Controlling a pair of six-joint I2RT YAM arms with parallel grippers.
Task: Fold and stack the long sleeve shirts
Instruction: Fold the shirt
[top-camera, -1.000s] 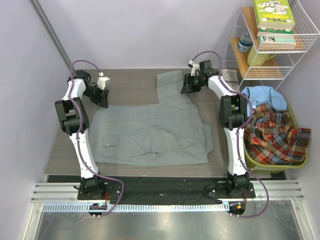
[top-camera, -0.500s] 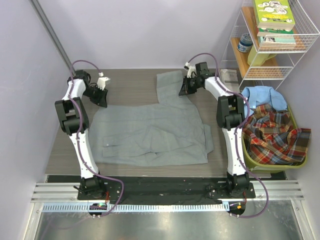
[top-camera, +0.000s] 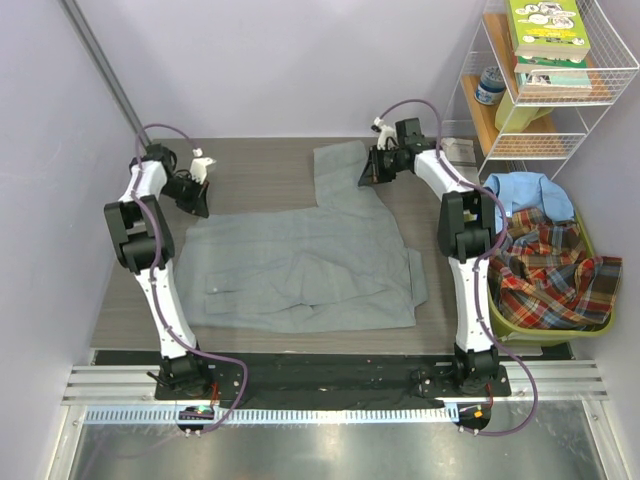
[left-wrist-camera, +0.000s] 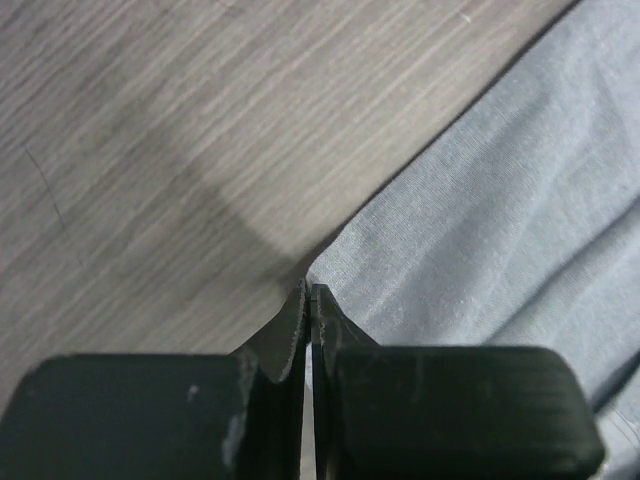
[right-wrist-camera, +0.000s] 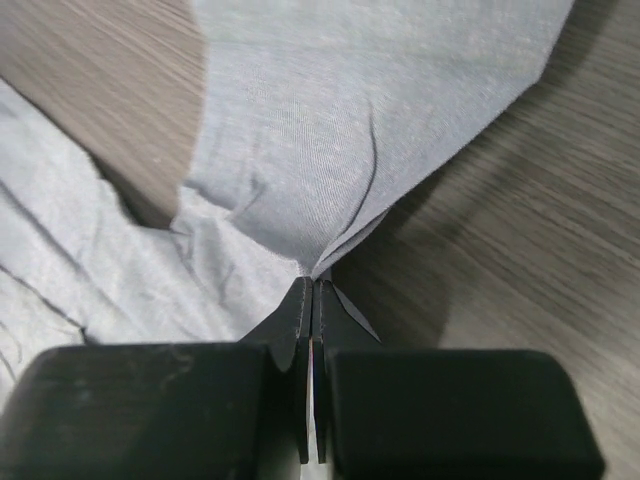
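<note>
The grey shirt (top-camera: 300, 265) lies spread flat on the table (top-camera: 260, 160), one sleeve (top-camera: 338, 165) reaching toward the far side. Both grippers have hold of its far edge. The left gripper (top-camera: 197, 205) sits at the shirt's far-left corner. In its wrist view the fingers are pressed together with no gap, and the cloth corner (left-wrist-camera: 345, 275) runs right into the tips, so it seems pinched there, though only thinly. From this gripper the rest of the cloth spreads away to its right. The right gripper (top-camera: 368, 175) is closed on the sleeve's edge near where it joins the body. Its wrist view shows a small peak of fabric (right-wrist-camera: 320, 255) drawn up into the shut tips, with the sleeve fanning out ahead of them and the body of the shirt off to their left.

This looks like the start of a fold — far edge gripped, only the near sleeve turned over yet. The next move probably calls for both grippers to lift together and carry the edge across evenly, since the left grip is slight and could slip.

Well to the right of the right gripper, a light blue shirt (top-camera: 525, 190) and a plaid shirt (top-camera: 550, 270) wait in a green basket (top-camera: 530, 335).
</note>
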